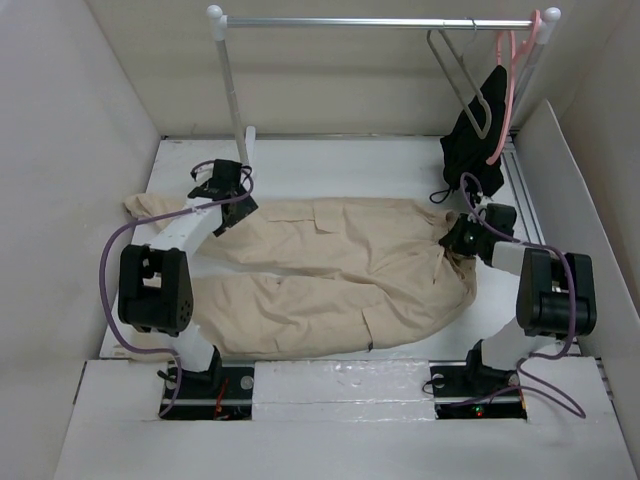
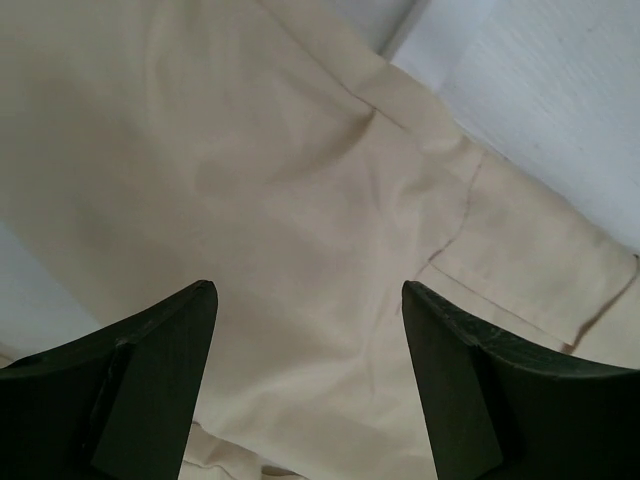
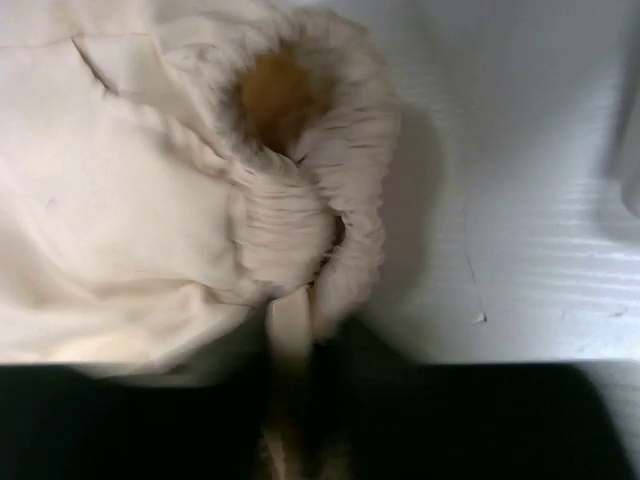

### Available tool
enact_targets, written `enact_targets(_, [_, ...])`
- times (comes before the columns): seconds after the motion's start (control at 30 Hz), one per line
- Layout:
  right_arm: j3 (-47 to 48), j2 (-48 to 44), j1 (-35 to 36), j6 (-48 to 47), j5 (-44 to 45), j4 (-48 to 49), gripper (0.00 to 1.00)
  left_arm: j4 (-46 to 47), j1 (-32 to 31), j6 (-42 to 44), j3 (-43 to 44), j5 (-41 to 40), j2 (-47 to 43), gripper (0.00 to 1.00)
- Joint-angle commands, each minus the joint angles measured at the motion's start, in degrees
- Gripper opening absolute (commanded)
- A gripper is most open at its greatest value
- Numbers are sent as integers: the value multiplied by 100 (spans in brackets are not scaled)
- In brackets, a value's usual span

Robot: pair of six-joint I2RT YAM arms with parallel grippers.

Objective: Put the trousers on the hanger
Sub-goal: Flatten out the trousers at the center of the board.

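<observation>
Soft, limp trousers likely sag unsupported; grip the gathered waistband, where the right gripper sits clamped, the left gripper spread apart over a leg

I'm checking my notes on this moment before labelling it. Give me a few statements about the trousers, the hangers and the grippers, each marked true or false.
1. The trousers lie spread on the table. True.
2. The wire hanger lies on the table beside them. False: it hangs from the rail.
3. The left gripper is open over trouser fabric. True.
4. The black garment hangs on the wire hanger. False: it hangs on the pink hanger.
5. The right gripper pinches the gathered waistband of the trousers. True.
</observation>
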Motion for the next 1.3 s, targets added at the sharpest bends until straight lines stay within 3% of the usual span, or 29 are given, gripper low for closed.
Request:
enact_targets(0.0, [-11,33,57,187,-28,182,6,18,24,15,-141,-219,-412,71])
enact_targets(0.03, [-3,-82,-82,187,25,77,1,53,76,33,-211,-229,-474,71])
enact_targets(0.23, [427,-1302,-820,-85,824,-1442,0,36,331,279,-2,-333,-563,74])
enact_targets(0.37, [884,-1507,-1452,-279,1405,-2235,0,-262,384,376,508,-703,-343,77])
enact_targets(0.47, [1122,-1411,-1656,-270,1529,-2394,6,-281,647,411,720,-773,-229,77])
enact_targets(0.57, [1306,-1340,-1709,-287,1380,-2394,41,-272,1253,350,694,-362,-158,77])
enact_targets(0.6, [1333,-1340,-1709,-314,1345,-2429,72,-220,1411,341,650,-265,-158,77])
enact_targets(0.63, [1342,-1348,-1709,-340,1301,-2464,84,-193,1761,323,615,-185,-132,76])
enact_targets(0.7, [1421,-1435,-1648,-454,1204,-2726,93,-131,2114,166,624,322,52,76])
enact_targets(0.83, [1044,-2190,-1132,-367,1177,-2789,87,-79,2616,-273,598,965,492,70])
enact_targets(0.87, [956,-2357,-999,-341,1195,-2798,83,-26,2721,-379,571,1080,536,59])
enact_targets(0.9, [773,-2533,-867,-323,1212,-2833,69,53,2722,-467,501,1255,528,50])
enact_targets(0.97, [596,-2938,-534,-323,1143,-2868,53,307,2793,-696,255,1370,440,25])
enact_targets(1.0, [456,-3035,-462,-366,1020,-2921,39,430,2845,-723,159,1449,422,23])
enact_targets(1.03, [333,-3201,-278,-506,836,-2930,30,605,2845,-732,71,1641,518,23])
enact_targets(1.07, [331,-3203,-277,-507,835,-2930,29,607,2845,-732,70,1696,519,23])
enact_targets(1.27, [103,-3457,-48,-937,378,-3061,30,589,2845,-705,316,2073,1071,38])
